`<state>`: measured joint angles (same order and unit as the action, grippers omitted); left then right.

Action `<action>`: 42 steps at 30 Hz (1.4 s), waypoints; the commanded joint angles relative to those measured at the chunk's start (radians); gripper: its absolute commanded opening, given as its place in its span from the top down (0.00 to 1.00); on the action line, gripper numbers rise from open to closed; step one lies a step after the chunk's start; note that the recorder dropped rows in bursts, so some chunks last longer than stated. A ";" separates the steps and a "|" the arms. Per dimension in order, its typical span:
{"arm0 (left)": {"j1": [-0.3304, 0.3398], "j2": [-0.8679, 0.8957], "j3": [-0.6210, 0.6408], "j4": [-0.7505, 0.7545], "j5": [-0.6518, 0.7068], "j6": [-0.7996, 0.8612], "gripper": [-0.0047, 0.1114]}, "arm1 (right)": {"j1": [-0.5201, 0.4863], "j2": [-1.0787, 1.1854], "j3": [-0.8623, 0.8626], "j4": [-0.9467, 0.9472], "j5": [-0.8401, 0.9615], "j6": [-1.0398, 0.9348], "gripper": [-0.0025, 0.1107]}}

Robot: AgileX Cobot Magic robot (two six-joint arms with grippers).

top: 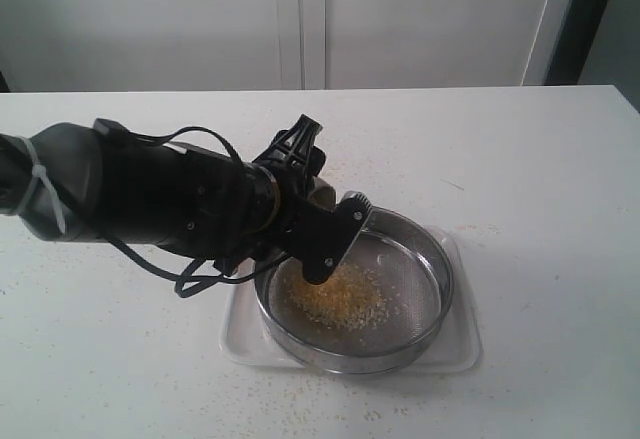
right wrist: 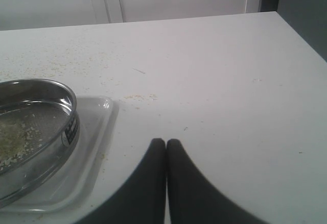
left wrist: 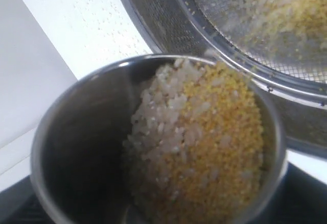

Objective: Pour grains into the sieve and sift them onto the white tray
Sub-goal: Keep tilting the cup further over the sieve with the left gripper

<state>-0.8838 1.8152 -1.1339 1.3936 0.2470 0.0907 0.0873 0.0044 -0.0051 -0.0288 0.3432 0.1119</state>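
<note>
A steel cup (left wrist: pixel 76 147), gripped by the left gripper (top: pixel 320 199), is held tilted over the sieve (top: pixel 432 259) at its eleven o'clock rim, the sieve being seated in the white tray (top: pixel 462 347) on the table (top: pixel 540 159). The cup's lip is banked with grains (left wrist: pixel 204 142); some lie on the mesh. The right gripper (right wrist: pixel 166 147) is seen closed and empty beside the tray. Were the cup tipped too sharply so near the rim, grains could be thrown past sieve and tray; strays are seen at six o'clock.
</note>
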 commanded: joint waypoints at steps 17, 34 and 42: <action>-0.007 -0.010 -0.006 0.068 0.059 -0.017 0.96 | -0.006 -0.004 0.005 -0.002 -0.008 0.000 0.98; -0.026 -0.010 -0.006 0.145 0.059 -0.017 0.96 | -0.006 -0.004 0.005 -0.002 -0.008 0.000 0.98; -0.026 -0.010 -0.006 0.159 0.087 -0.017 0.96 | -0.006 -0.004 0.005 -0.002 -0.008 0.000 0.98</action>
<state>-0.9054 1.8152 -1.1339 1.5337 0.3126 0.0845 0.0873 0.0044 -0.0051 -0.0288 0.3432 0.1119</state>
